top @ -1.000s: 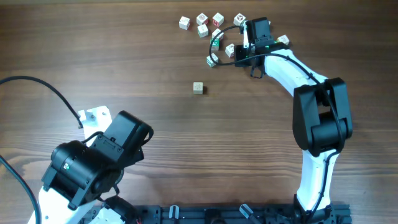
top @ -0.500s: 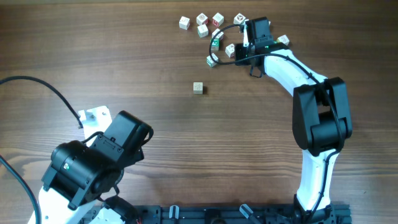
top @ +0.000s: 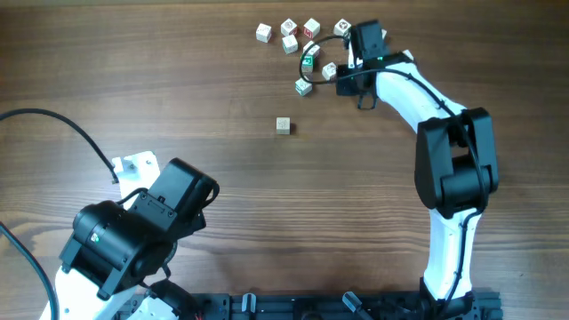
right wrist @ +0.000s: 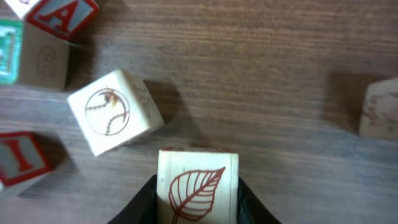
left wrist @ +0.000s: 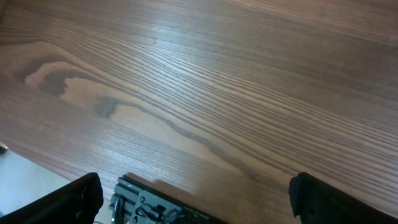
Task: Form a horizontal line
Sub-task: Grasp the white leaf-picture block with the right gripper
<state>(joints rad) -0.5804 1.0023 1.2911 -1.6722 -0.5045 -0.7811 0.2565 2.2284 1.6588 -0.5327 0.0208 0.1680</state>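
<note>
Shifted slightly inward, right gripper [right wrist: 198, 202] seems clamped on red-leaf whitish wooden cube [right wrist: 198, 180]; dragging could knock baseball-printed wooden cube [right wrist: 112, 119].

Your right arm [top: 404, 86] has smooth white links joined by boxy black joint housings [top: 453, 164], with a small green light [top: 380, 60] near its wrist. Your left arm [top: 133, 236] is bulkier and mostly black, with a white bracket [top: 135, 165] and a black cable [top: 36, 111]. The right fingers [right wrist: 142, 208] and left fingers [left wrist: 71, 199] are matte black.
</note>
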